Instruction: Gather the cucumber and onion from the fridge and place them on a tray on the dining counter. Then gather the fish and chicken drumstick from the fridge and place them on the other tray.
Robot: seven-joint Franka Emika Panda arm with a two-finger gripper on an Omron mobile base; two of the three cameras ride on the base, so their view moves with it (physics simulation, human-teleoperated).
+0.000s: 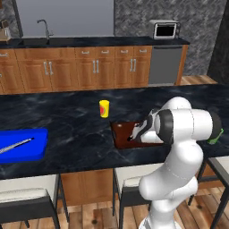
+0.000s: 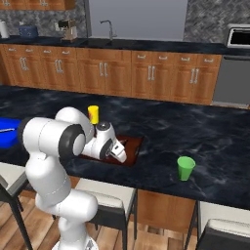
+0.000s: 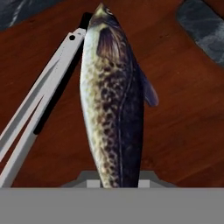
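Hand view first, left to right: pale metal tongs (image 3: 39, 113) run from the lower left edge up toward the top centre, lying on the dark reddish-brown tray (image 3: 179, 131). Just right of them the fish (image 3: 114, 100) fills the middle of the frame, head toward the top, tail end clamped between the narrowly closed fingers at the bottom.

Left base view: blue tray (image 1: 27, 147) at the left edge of the table (image 1: 67, 112), yellow cup (image 1: 104, 108) at centre, then the hand (image 1: 135, 133) low over the brown tray, right of centre.

My reading: the fish is being delivered to the other tray. I cannot tell whether it rests on the tray or hangs just above. Next: lower if needed, open, lift clear of the tongs, then return to the fridge for the drumstick.
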